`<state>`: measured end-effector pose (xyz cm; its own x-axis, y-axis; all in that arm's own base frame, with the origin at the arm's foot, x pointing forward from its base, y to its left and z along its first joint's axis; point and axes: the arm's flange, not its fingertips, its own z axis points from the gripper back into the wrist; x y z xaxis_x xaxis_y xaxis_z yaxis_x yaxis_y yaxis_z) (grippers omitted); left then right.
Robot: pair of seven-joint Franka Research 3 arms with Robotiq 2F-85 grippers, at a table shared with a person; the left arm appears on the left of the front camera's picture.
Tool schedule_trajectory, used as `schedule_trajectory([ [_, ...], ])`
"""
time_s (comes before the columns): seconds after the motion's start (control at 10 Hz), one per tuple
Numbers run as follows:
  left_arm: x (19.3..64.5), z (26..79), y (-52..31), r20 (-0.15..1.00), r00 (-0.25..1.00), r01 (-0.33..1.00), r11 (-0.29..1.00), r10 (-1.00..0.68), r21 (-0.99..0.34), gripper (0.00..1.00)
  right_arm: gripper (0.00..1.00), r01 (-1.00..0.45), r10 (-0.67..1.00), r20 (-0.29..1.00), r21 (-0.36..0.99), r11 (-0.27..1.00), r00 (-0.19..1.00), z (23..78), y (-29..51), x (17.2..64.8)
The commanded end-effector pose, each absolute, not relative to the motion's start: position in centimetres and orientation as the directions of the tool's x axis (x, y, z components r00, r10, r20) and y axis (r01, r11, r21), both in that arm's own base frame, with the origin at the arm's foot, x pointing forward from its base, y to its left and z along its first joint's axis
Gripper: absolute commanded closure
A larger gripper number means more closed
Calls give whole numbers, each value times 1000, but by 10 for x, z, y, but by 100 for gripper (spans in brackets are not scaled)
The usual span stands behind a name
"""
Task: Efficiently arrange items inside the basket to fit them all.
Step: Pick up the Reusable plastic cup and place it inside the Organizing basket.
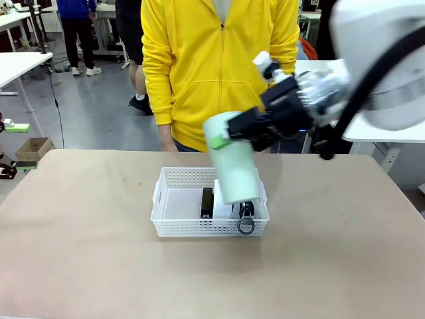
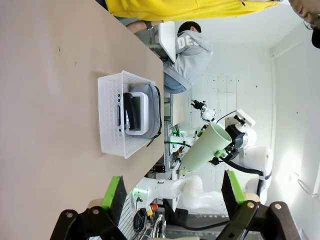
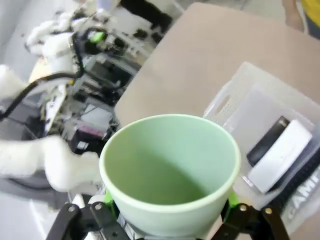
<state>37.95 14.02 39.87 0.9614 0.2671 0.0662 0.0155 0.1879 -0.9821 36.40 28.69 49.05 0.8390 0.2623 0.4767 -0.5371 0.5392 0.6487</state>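
My right gripper (image 1: 234, 131) is shut on the pale green cup (image 1: 234, 169) near its rim and holds it tilted in the air just above the white basket (image 1: 198, 228). In the right wrist view the cup (image 3: 170, 165) sits between my gripper's (image 3: 170, 212) pads, mouth facing the camera. Inside the basket (image 3: 226, 104) lie a slim black bar (image 3: 267, 141), a small white box (image 3: 284, 156) and the grey pouch (image 3: 306, 194). The pouch's black ring (image 1: 246, 225) hangs over the front wall. My left gripper (image 2: 175, 192) is open and empty, well away from the basket (image 2: 107, 122).
A person in a yellow hoodie (image 1: 199, 66) stands at the table's far edge, right behind the basket. Bare brown tabletop (image 1: 80, 252) stretches to both sides and in front of it. Other tables and people are farther back.
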Motion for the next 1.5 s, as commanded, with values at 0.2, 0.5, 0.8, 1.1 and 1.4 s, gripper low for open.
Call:
schedule_trajectory([
  [0.2,376,401,140,61,962,10,190,266,-982,0,8,-333,170,342,506,795,924,443,396,422],
  [0.5,376,401,140,61,962,10,190,266,-982,0,8,-278,101,351,500,821,931,433,398,438],
  [0.8,376,401,140,61,962,10,190,266,-982,0,8,-315,145,354,486,816,924,399,387,419],
  [1.1,376,401,140,61,962,10,190,266,-982,0,8,-136,-74,347,543,829,935,427,362,413],
  [1.4,376,401,140,61,962,10,190,266,-982,0,8,17,-191,260,551,834,947,452,364,421],
])
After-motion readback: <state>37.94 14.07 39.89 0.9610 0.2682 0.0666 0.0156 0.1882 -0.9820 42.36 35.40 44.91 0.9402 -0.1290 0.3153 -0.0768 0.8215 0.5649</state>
